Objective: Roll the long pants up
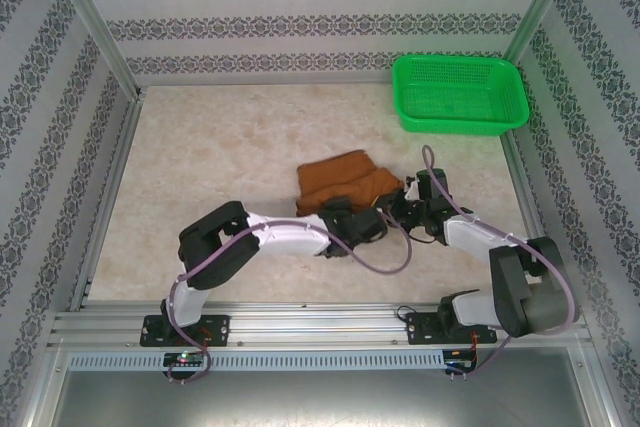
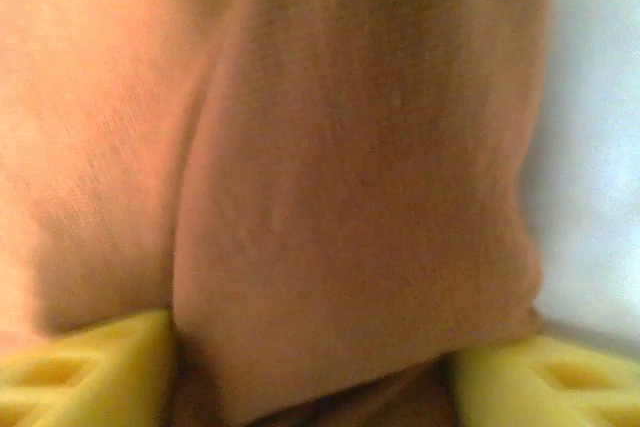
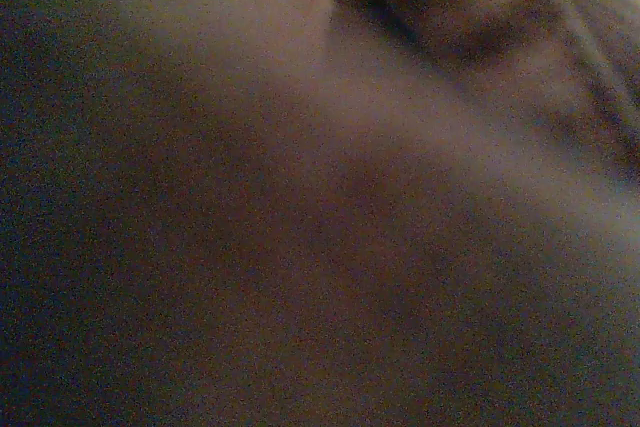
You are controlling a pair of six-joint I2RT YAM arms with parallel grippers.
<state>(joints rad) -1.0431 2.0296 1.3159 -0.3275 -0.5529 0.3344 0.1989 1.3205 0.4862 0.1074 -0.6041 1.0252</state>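
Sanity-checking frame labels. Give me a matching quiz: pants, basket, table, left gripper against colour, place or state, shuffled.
1 pants
2 basket
3 table
4 left gripper

A green, far right corner
B jaws either side of a cloth fold
C beige, marbled
D rust-brown, bundled mid-table

Pairs: 1-D, 2-A, 3-C, 4-B
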